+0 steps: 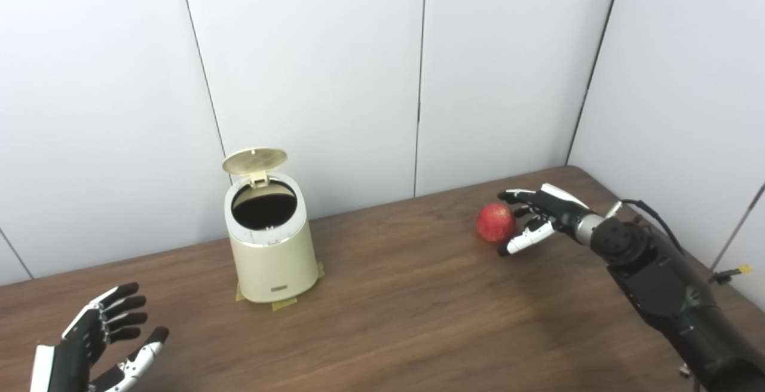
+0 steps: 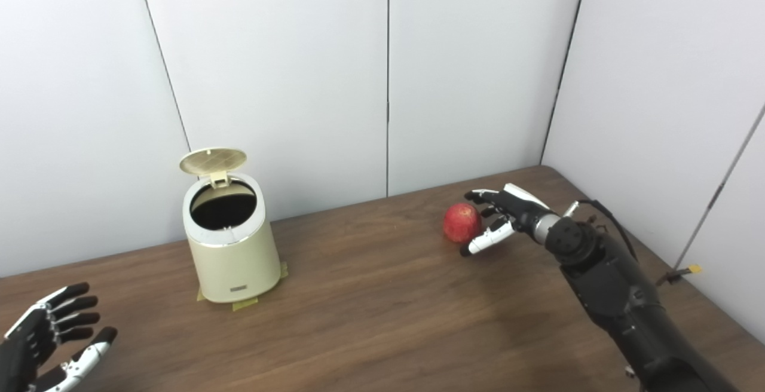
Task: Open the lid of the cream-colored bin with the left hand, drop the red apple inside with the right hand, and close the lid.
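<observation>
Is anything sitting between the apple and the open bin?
Nothing visible. Bare table lies between the apple and the bin, whose lid is up. The right hand is open beside the apple.

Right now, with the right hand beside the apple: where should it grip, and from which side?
Grip the red apple across its round middle, coming from its right side, where the right hand already sits open. The fingers reach over the top and the thumb sits low at the front, so closing should wrap it. It lies free on the table, nothing crowding it.
</observation>
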`<state>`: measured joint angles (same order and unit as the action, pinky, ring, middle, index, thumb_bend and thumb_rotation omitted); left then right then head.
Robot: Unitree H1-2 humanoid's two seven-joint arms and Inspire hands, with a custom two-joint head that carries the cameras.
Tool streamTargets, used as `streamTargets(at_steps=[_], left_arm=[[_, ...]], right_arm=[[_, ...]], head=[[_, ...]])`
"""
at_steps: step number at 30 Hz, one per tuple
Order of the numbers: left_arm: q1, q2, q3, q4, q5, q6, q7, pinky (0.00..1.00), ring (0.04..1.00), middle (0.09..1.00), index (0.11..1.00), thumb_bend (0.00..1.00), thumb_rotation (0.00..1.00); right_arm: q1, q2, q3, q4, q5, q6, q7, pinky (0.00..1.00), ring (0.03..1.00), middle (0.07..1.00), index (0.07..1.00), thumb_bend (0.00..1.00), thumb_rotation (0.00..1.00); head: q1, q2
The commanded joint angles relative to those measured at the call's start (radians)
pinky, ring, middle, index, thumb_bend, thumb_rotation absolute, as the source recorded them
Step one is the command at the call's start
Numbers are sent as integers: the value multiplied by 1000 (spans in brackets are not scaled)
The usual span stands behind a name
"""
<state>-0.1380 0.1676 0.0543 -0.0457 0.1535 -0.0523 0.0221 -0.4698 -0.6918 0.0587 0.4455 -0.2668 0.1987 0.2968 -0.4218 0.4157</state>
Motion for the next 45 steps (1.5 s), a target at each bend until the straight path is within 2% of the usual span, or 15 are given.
streamTargets(at_steps=[1,7,11,16,19,20,21,22,23,26,30,32,38,41,45], left_arm=[[-40,10,1,-41,-7,-16,-4,631,666,717,762,532,0],[-35,10,1,-54,-9,-10,-9,607,666,723,765,522,0],[-35,12,0,-48,-20,-23,-19,607,665,728,775,517,0],[-35,11,-1,-44,-17,-38,-22,615,656,724,776,522,0],[-33,9,-2,-49,-13,-33,-19,620,657,723,771,527,0],[-33,8,-2,-49,-12,-34,-18,621,657,723,770,530,0],[-34,8,-3,-49,-10,-38,-18,618,655,722,769,532,0],[-33,8,-4,-49,-8,-40,-18,612,652,722,768,531,0],[-33,8,-4,-47,-9,-43,-18,610,647,722,768,530,0],[-33,8,-4,-41,-8,-51,-16,618,654,731,771,523,0],[-36,12,-5,-24,-11,-74,-18,605,653,724,766,521,0],[-37,13,-6,-15,-11,-86,-19,565,650,728,767,525,0],[-37,13,-7,7,-19,-105,-26,547,655,743,779,530,0],[-36,12,-9,16,-17,-114,-26,528,648,736,776,548,0],[-36,9,-11,37,-18,-126,-24,553,656,745,786,561,0]], right_arm=[[-45,-17,11,-4,-31,-42,-33,755,860,923,902,885,235],[-52,1,58,10,-112,-65,-96,715,812,870,856,865,244],[-67,34,62,60,-114,-90,-126,719,819,872,850,888,242],[-88,68,96,128,-165,-133,-205,648,778,865,840,878,252],[-91,99,85,157,-174,-169,-290,631,717,770,753,838,153],[-91,110,79,167,-175,-186,-321,563,626,668,690,768,79],[-89,120,73,171,-176,-196,-351,530,585,623,658,770,40],[-86,131,68,169,-177,-201,-377,461,508,533,596,651,20],[-84,142,64,174,-181,-210,-409,380,425,470,550,577,8],[-76,161,55,186,-186,-247,-477,293,339,424,516,531,0],[-74,177,56,236,-205,-323,-575,326,375,450,498,529,0],[-66,179,60,230,-218,-335,-604,339,387,461,492,530,0],[-64,182,71,230,-273,-349,-694,350,406,482,481,531,0],[-77,180,74,229,-288,-369,-724,368,430,503,472,529,0],[-90,188,68,139,-287,-383,-719,349,405,461,492,531,0]], head=[[0,2],[2,7],[6,12],[12,16],[17,19],[19,20],[19,20],[21,21],[22,21],[25,22],[27,24],[30,25],[34,26],[69,22],[117,17]])
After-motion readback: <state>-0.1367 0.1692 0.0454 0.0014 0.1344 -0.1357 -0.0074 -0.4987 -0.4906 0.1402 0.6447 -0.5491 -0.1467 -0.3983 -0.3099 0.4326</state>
